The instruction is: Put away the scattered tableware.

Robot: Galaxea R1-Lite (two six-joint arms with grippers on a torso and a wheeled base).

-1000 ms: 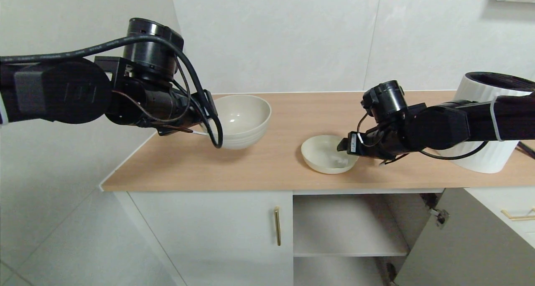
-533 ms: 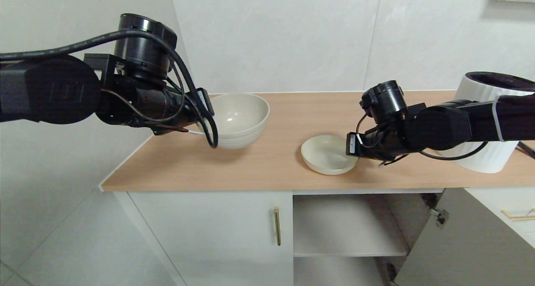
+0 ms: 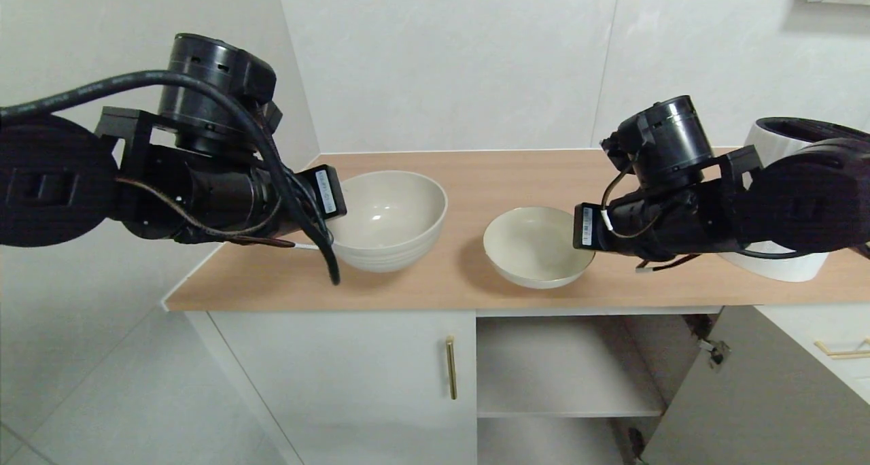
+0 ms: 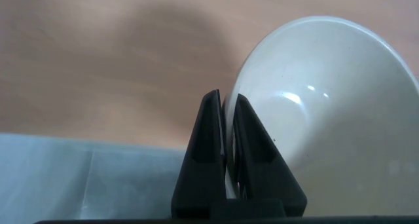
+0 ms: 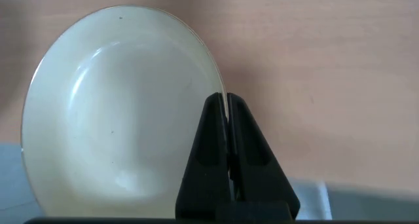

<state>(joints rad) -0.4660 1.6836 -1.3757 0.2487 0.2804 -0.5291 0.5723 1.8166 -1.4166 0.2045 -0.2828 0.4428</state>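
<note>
Small bowl (image 3: pixel 533 247) hangs tilted just over the counter (image 3: pixel 476 179), near its front edge. The right gripper (image 5: pixel 227 101) is clenched on the rim nearest it, one finger inside, one outside. Below that gripper a cabinet (image 3: pixel 564 363) stands with its door (image 3: pixel 747 397) swung open. Big bowl (image 3: pixel 391 220) is pinched the same way by the left gripper (image 4: pixel 226 101), upright. Behind the right gripper stands a white pot (image 3: pixel 792 269). Farthest is a tiled wall (image 3: pixel 462 64).
</note>
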